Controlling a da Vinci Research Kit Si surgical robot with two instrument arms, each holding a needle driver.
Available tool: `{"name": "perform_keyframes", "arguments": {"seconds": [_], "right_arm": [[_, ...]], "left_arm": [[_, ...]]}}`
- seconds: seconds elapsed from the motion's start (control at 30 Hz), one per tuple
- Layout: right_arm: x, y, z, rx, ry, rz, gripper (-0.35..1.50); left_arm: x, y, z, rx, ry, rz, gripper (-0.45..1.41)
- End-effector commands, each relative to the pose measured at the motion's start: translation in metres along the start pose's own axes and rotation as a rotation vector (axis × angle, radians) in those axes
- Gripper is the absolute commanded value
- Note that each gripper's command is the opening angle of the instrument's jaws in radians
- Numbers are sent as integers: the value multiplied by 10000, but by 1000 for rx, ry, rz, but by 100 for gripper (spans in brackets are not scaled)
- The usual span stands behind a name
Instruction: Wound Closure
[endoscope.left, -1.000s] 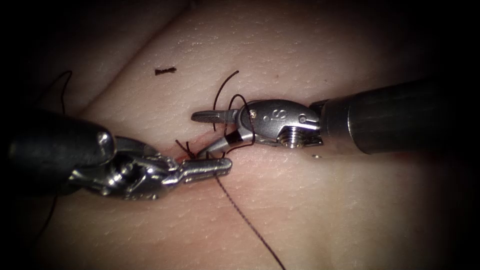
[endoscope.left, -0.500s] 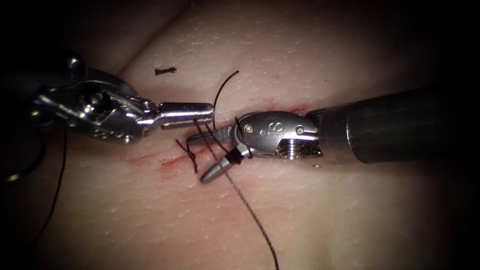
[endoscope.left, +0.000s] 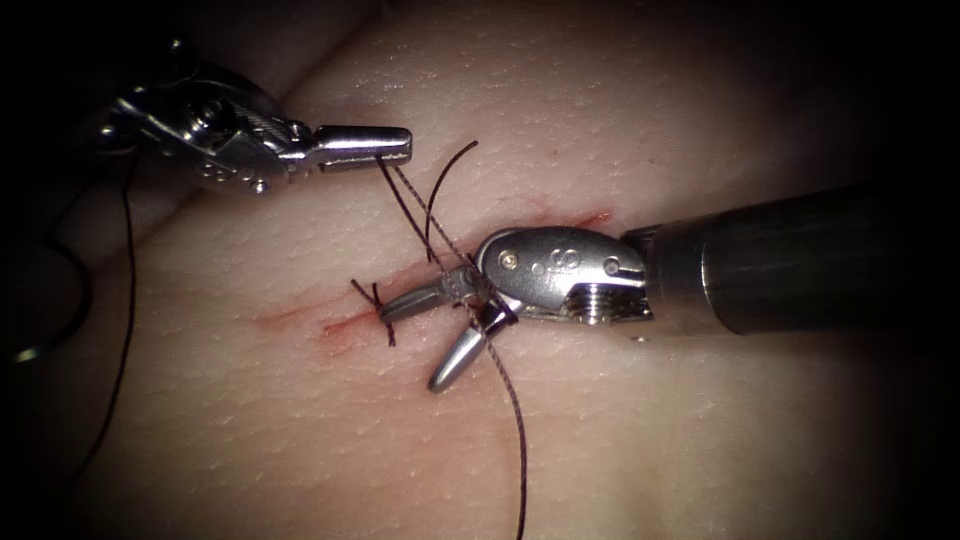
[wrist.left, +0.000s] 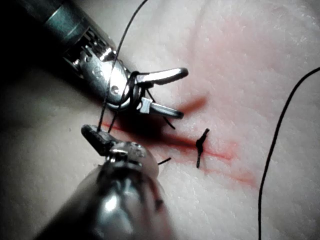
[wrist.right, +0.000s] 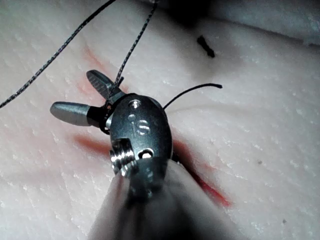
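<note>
Pale, pitted tissue (endoscope.left: 640, 420) lies under both tools, with a thin cut (endoscope.left: 330, 322) running across it, edged in red fluid (endoscope.left: 300, 318).

At the left tool (endoscope.left: 385, 146), the fingers are pressed together on the thread (endoscope.left: 405, 205), gripping it at their tip, up and to the left of the cut. From that grip two strands run down and to the right, taut, to the right tool (endoscope.left: 430, 335). In the left wrist view, the left tool (wrist.left: 92, 134) likewise pinches the thread (wrist.left: 109, 95) at its tip.

At the right tool, the fingers stand wide apart, one pointing left along the cut and the other angled down toward the viewer. Thread is wound around the base of these fingers, just in front of the wrist joint, and they clamp on nothing. The right wrist view shows the right tool (wrist.right: 82, 97) splayed in the same way, with the thread (wrist.right: 132, 50) looped at the base.

A short knot with cut ends (endoscope.left: 380, 312) sits on the cut just left of the right tool's upper finger. One free thread tail curves up above the right tool, and another strand trails down across the tissue toward the lower edge. A small dark scrap (wrist.right: 205, 46) lies on the tissue apart from the cut. Whether the needle is in the tissue cannot be told.
</note>
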Motion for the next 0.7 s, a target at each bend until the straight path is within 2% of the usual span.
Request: {"name": "perform_keyframes", "arguments": {"seconds": [0.03,0.13,0.4,0.5,0.7], "right_arm": [[-4,0,4,12,13,1,116],[-3,-2,-2,42,49,-8,102],[6,1,-15,51,132,-18,102],[13,5,-24,45,187,-17,101],[19,9,-33,36,219,-12,99]], "left_arm": [[-2,9,6,-6,3,-1,-45],[-7,20,6,-15,5,-19,-45],[-2,49,10,-59,10,-42,-45],[8,69,10,-87,17,-50,-45],[13,90,11,-105,23,-63,-45]]}}
